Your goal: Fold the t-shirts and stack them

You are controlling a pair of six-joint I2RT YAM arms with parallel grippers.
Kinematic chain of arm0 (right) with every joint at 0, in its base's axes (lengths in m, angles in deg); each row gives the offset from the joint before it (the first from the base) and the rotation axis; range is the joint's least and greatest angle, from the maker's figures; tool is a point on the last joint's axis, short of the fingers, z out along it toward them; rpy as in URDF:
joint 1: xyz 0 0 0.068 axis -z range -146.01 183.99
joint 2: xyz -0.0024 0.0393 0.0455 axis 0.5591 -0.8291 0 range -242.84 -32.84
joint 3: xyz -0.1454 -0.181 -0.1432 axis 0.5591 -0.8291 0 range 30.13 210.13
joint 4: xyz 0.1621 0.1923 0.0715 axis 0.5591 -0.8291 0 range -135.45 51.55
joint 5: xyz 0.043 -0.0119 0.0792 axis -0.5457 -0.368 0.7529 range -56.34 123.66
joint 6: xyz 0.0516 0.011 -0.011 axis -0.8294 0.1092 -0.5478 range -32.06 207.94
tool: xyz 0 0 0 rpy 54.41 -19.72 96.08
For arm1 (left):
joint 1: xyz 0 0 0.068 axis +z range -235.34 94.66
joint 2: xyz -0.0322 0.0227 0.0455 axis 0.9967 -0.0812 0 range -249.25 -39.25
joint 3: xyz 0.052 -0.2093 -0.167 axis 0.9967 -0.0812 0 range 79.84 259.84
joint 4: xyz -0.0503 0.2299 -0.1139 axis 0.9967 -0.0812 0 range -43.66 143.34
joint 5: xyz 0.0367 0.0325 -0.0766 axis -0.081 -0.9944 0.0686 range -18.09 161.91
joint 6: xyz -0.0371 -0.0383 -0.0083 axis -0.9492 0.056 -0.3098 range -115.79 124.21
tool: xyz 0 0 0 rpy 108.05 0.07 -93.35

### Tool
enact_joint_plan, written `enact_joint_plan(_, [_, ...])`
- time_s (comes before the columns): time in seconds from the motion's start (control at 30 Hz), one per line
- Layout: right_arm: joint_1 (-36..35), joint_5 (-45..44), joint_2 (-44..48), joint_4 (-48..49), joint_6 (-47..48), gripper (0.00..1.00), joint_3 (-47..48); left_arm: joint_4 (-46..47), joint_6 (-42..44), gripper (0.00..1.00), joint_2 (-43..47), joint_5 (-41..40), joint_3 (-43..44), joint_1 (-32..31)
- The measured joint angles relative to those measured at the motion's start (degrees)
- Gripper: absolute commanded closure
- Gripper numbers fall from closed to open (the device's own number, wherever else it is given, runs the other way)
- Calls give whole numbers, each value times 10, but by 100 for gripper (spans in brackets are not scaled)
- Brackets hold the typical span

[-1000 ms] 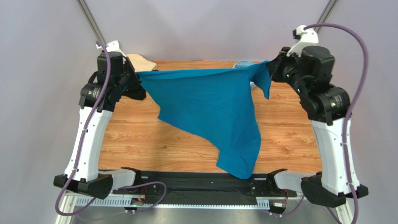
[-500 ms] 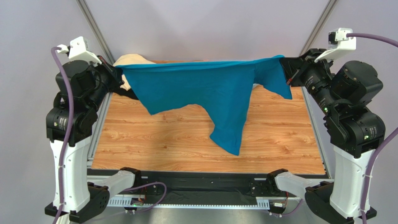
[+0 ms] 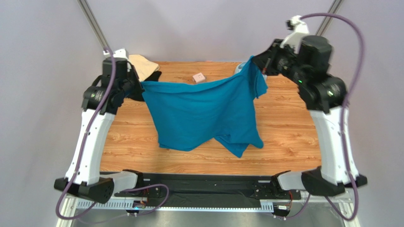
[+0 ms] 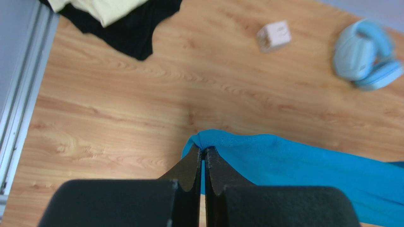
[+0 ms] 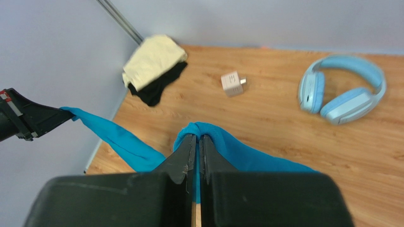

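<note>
Sagging teal t-shirt (image 3: 199, 113), top edge high over table (image 3: 284, 139)

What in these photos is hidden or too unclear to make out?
- Headphones: in the top view, almost wholly behind the raised teal shirt.
- Black shirt: in every view, partly under the tan shirt, so its shape is unknown.
- Pink cube: details blurred in the left wrist view.
- Table: the part beneath the teal shirt is hidden in the top view.
</note>
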State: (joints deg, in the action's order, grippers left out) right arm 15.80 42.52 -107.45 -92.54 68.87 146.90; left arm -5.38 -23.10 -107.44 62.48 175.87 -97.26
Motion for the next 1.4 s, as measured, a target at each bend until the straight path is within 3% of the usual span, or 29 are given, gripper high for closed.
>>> enact_joint_plan(0.27, [-32, 40, -227, 1, 0, 100, -84, -2, 7, 100, -69, 3, -125, 0])
enact_joint_plan(0.5, [-96, 60, -400, -23, 9, 100, -79, -1, 26, 100, -97, -15, -147, 0])
enact_joint_plan(0.93, [-150, 55, -493, -29, 38, 100, -17, -2, 45, 100, -133, -23, -204, 0])
enact_joint_plan(1.07, [-151, 60, -501, -26, 57, 74, -1, -2, 52, 100, -136, -23, -203, 0])
enact_joint_plan(1.17, [-152, 64, -499, -21, 68, 61, -10, -3, 57, 100, -143, -23, -200, 0])
enact_joint_plan(1.4, [-143, 43, -421, 16, 77, 54, -153, -2, 65, 100, -149, -22, -196, 0])
